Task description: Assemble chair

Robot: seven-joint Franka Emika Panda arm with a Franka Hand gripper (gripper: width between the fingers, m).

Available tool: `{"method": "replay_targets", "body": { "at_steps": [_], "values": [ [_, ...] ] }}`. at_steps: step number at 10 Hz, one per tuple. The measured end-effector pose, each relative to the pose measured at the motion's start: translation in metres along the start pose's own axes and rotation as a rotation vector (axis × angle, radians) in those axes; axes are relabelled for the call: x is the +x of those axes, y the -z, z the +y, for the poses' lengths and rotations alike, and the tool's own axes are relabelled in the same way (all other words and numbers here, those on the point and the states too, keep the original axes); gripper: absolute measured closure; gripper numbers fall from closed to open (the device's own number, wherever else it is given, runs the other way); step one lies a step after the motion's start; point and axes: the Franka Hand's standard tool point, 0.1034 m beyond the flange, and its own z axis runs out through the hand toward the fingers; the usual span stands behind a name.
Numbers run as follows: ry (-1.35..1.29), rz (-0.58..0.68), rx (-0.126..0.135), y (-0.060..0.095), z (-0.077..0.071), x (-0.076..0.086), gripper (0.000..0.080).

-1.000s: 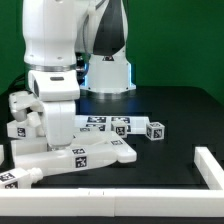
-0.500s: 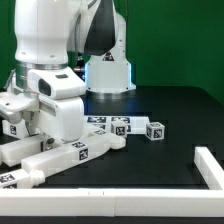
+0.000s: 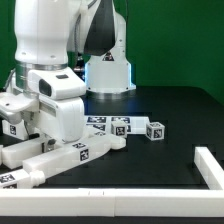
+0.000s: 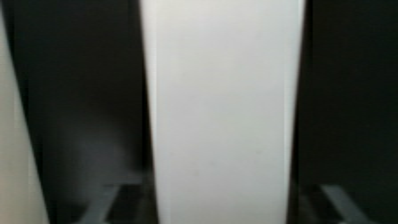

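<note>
black table (image 3: 165,165) bears loose white chair (image 3: 60,158) pieces

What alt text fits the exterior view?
A white robot arm bends low over long white tagged chair bars on a black table, at the exterior view's left. Small tagged blocks lie near the centre.

Note for you: the arm (image 3: 45,35) is glossy white, built of fat rounded shells with soft highlights. A black segment (image 3: 108,28) caps the joint behind it. The base column (image 3: 110,72) is white, flares to a round foot and has a pale blue sheen low down. The wrist housing (image 3: 58,100) is a boxy white block with rounded corners under a thin dark seam. Screws and lettering are too small to tell.
</note>
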Motion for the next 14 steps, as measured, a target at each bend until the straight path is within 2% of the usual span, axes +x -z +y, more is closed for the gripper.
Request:
{"method": "replay_targets", "body": {
  "at_steps": [1, 2, 3, 4, 5, 9, 12, 14],
  "values": [
    [-0.029, -0.003, -0.002, 0.003, 0.000, 0.000, 0.0333],
    [-0.032, -0.013, -0.006, 0.012, -0.002, -0.001, 0.0179],
    [-0.047, -0.027, -0.011, 0.025, -0.007, -0.004, 0.0158],
    [-0.194, -0.041, -0.022, 0.038, -0.009, -0.006, 0.0151],
    [-0.288, -0.044, -0.030, 0.044, -0.010, -0.005, 0.0151],
    [-0.577, -0.033, -0.032, 0.042, -0.012, -0.002, 0.0150],
    [-0.930, -0.007, -0.019, 0.043, -0.033, 0.012, 0.0150],
    [-1.062, 0.004, -0.021, 0.042, -0.032, 0.012, 0.0150]
  ]
}}
